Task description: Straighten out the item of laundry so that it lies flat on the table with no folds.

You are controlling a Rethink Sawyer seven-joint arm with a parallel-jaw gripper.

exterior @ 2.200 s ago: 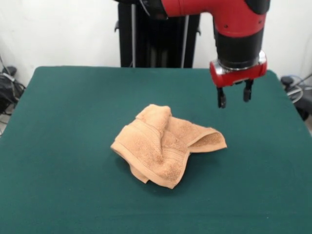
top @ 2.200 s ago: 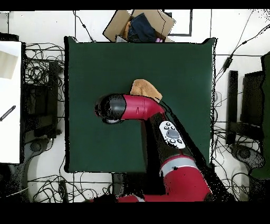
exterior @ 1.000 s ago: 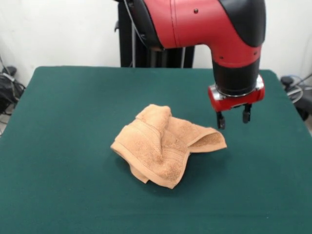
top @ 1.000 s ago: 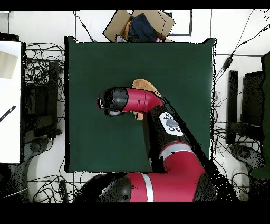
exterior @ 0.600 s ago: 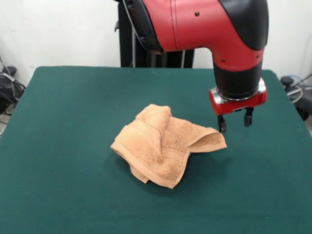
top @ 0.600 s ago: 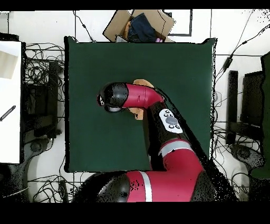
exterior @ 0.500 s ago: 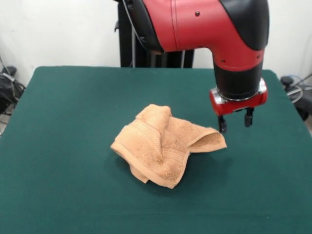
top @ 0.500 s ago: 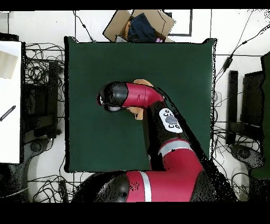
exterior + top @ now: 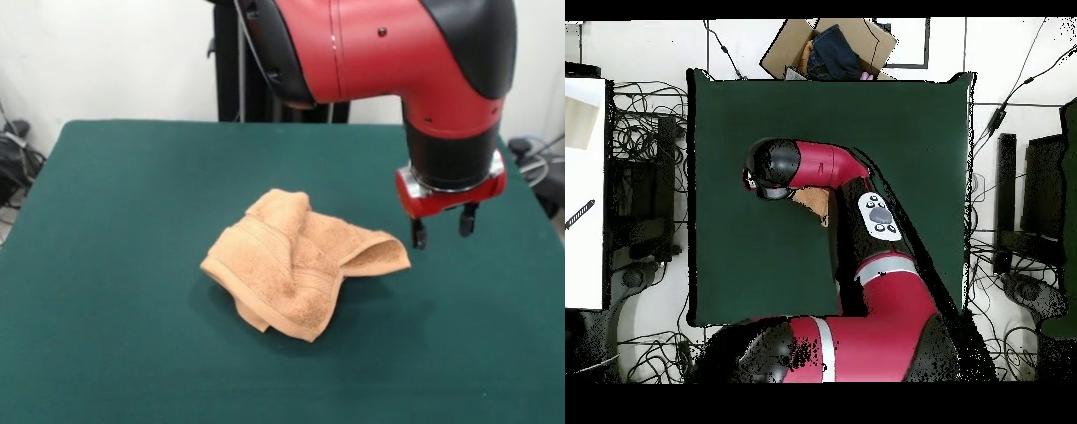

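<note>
The peach-orange towel [image 9: 298,262] lies crumpled and folded over itself near the middle of the dark green table [image 9: 115,203]. One corner sticks out to the right as a raised loop. My gripper [image 9: 442,228] hangs just right of that corner, a little above the cloth, open and empty, with both black fingers apart. In the overhead view the arm covers most of the towel; only a small piece of the towel [image 9: 813,203] shows beside the arm's head. The gripper itself is hidden there.
The red and black arm [image 9: 380,44] comes down from the top right. A cardboard box with dark cloth [image 9: 827,48] stands past the table's far edge in the overhead view. Cables lie on the floor around the table.
</note>
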